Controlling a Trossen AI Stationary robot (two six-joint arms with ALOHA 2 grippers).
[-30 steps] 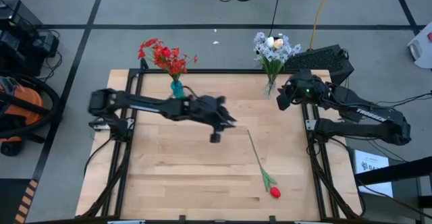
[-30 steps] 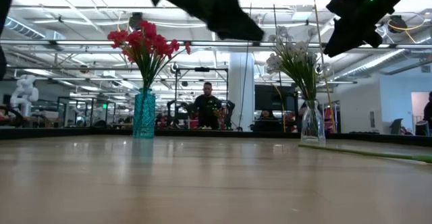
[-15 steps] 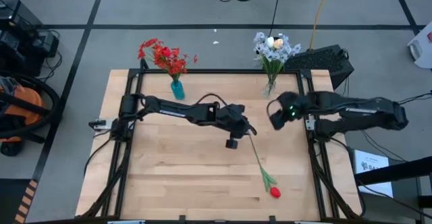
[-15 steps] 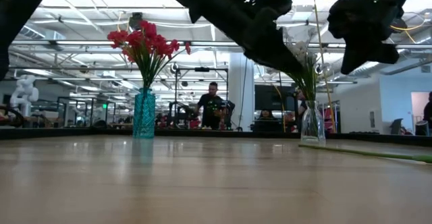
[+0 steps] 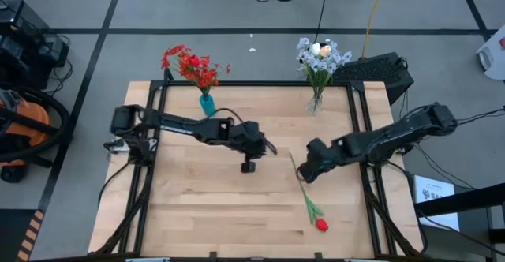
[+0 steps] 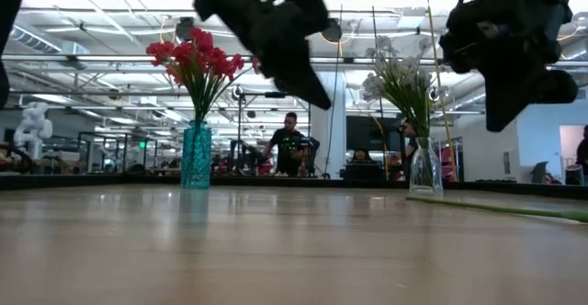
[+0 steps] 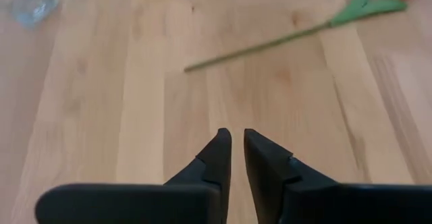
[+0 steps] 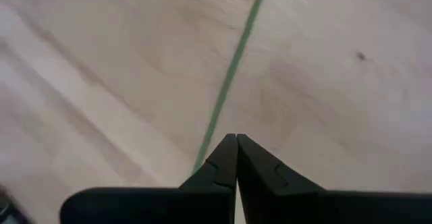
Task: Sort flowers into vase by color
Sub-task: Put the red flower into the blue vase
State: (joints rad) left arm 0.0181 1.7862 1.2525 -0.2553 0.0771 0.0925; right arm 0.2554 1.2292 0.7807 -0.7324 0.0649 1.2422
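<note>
One red tulip flower lies flat on the wooden table right of centre, its green stem running toward the far edge. My right gripper hovers shut just above the stem's middle; in the low view it hangs clear of the table. My left gripper hangs left of the stem, its fingers a narrow gap apart with nothing between them. A blue vase at the far edge holds red flowers. A clear vase to its right holds white flowers.
Both vases stand near the table's far edge, inside the black frame rail. In the left wrist view the clear vase's base shows at a corner. Bare wood lies between the arms and along the near edge.
My right gripper has swung from beside the clear vase toward the table's near edge and left, coming down over the tulip's stem. My left gripper first went right toward the stem's far end, then drew back left. The tulip has stayed where it was.
</note>
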